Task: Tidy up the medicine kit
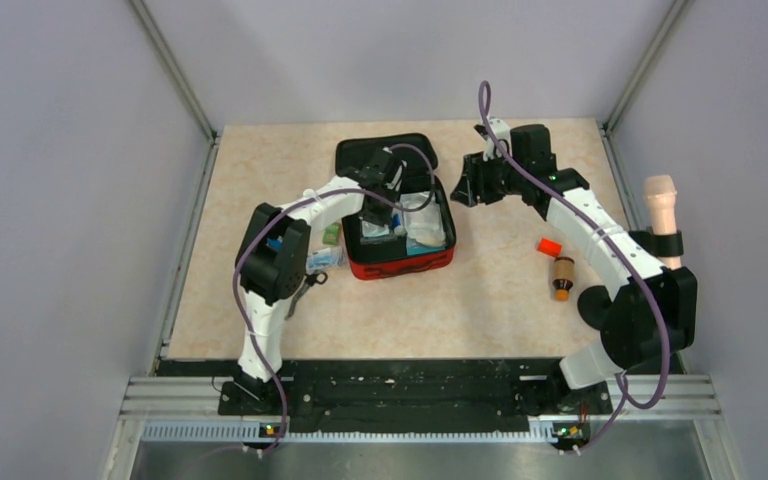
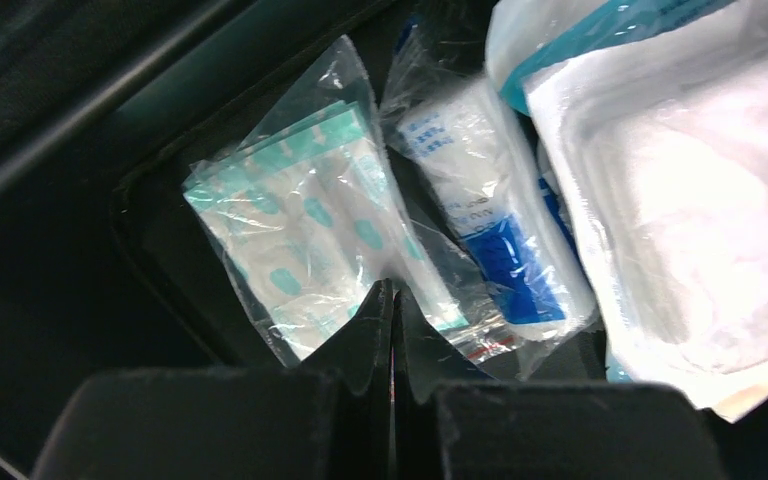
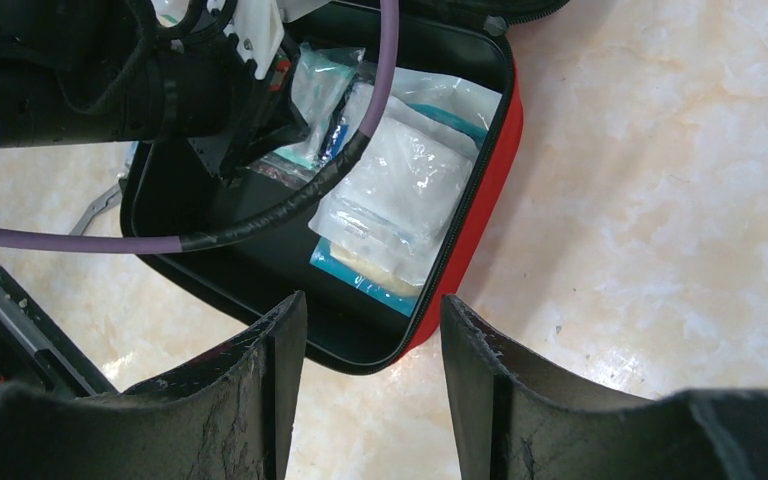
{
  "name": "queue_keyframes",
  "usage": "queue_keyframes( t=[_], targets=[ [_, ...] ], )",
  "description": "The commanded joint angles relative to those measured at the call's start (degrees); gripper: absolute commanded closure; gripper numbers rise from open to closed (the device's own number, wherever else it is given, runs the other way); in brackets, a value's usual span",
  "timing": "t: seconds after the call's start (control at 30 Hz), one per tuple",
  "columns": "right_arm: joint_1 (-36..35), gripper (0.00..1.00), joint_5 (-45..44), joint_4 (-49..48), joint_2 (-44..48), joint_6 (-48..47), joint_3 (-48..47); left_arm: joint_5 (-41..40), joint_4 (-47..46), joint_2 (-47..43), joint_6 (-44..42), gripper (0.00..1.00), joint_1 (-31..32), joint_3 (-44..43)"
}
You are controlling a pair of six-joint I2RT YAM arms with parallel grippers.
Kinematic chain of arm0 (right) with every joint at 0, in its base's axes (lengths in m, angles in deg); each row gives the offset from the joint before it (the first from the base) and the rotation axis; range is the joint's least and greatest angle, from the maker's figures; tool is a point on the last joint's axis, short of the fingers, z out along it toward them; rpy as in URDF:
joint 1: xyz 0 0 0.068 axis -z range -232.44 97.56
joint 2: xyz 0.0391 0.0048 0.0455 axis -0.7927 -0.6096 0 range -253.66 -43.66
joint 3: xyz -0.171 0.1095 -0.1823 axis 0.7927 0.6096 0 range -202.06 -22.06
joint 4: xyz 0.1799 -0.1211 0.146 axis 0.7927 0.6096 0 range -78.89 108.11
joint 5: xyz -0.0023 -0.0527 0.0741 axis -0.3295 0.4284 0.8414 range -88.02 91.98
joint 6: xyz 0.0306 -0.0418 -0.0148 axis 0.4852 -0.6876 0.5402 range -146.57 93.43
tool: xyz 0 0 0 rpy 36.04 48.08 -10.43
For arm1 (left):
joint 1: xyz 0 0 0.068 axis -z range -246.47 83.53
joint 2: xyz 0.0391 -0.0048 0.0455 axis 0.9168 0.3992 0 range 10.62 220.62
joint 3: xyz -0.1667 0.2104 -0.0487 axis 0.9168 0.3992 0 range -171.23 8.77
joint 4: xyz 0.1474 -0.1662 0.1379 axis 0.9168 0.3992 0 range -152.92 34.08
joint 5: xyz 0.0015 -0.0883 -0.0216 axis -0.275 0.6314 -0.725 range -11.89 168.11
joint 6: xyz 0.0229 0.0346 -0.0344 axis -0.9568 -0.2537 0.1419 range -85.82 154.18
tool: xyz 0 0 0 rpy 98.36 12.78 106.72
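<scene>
The medicine kit (image 1: 400, 266), a red zip case with black lining, lies open at mid-table with its lid propped up behind. My left gripper (image 1: 378, 212) reaches down inside it. In the left wrist view the left gripper (image 2: 392, 287) is shut, its tips pinched at the lower edge of a clear packet of teal-spotted plasters (image 2: 310, 225). Beside that lie a blue-and-white packet (image 2: 495, 230) and a large white gauze packet (image 2: 680, 180). My right gripper (image 3: 372, 305) hovers open and empty above the kit's red wall (image 3: 480, 230), to its right.
An orange-red cap (image 1: 549, 245) and a brown bottle (image 1: 562, 277) lie right of the kit. Small blue and green packets (image 1: 325, 255) sit by its left side, with a metal tool (image 3: 100, 205) nearby. A tall beige object (image 1: 660, 205) stands at the right edge.
</scene>
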Motion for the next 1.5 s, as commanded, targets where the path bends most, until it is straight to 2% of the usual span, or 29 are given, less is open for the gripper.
queue_keyframes(
  t=[0.0, 0.1, 0.2, 0.27, 0.33, 0.5, 0.67, 0.73, 0.8, 0.9, 1.03, 1.13, 1.23, 1.47],
  targets=[
    [0.29, 0.49, -0.10, -1.88, 0.86, 0.29, -0.76, -3.99, 0.61, -2.64, -0.48, 1.00, -0.70, -1.13],
    [0.30, 0.49, -0.52, -1.94, 0.60, 0.32, -1.06, -3.29, 0.55, -5.69, -1.13, 1.00, -1.26, -0.94],
    [0.29, 0.49, -1.45, -2.16, 0.37, 0.38, -1.12, 1.11, -0.05, -10.27, -3.15, 1.00, -1.85, -1.65],
    [0.32, 0.49, -1.11, -2.21, 0.10, 0.63, -1.13, 8.50, -0.56, -13.28, -5.77, 0.88, -1.91, -2.41],
    [0.31, 0.49, -0.71, -2.25, 0.06, 0.74, -1.08, 12.58, 0.12, -16.45, -8.46, 0.74, -1.94, -2.78],
    [0.33, 0.49, -0.63, -2.88, 0.13, 1.04, -0.42, 26.83, 0.69, -27.39, -22.64, 0.54, -4.14, 5.89],
    [0.29, 0.49, -0.83, -3.39, 0.09, 1.46, -0.02, 26.16, 4.78, -36.97, -44.03, 0.47, -6.23, 21.38],
    [0.31, 0.49, -2.05, -3.65, 0.23, 1.65, 0.22, 31.57, 10.79, -39.23, -53.72, 0.46, -8.69, 24.45],
    [0.29, 0.49, -2.04, -3.81, 0.34, 1.52, 0.53, 32.17, 12.06, -40.09, -57.73, 0.46, -10.12, 27.18],
    [0.29, 0.48, -1.06, -3.93, 0.79, 1.26, 1.07, 31.60, 11.14, -38.66, -58.08, 0.45, -12.08, 29.48],
    [0.29, 0.48, -0.67, -4.00, 1.63, 1.27, 2.11, 28.89, 11.07, -32.57, -58.81, 0.45, -13.80, 28.80],
    [0.29, 0.47, -1.01, -3.81, 2.44, 1.26, 2.63, 28.77, 10.78, -27.99, -59.39, 0.49, -16.08, 27.49],
    [0.32, 0.47, -1.35, -3.32, 2.77, 1.12, 2.54, 25.62, 6.72, -24.81, -59.38, 0.55, -16.97, 28.00],
    [0.33, 0.47, -1.86, -3.24, 3.06, 0.74, 2.52, 20.26, -2.35, -24.18, -60.11, 0.64, -17.34, 32.50]
  ],
)
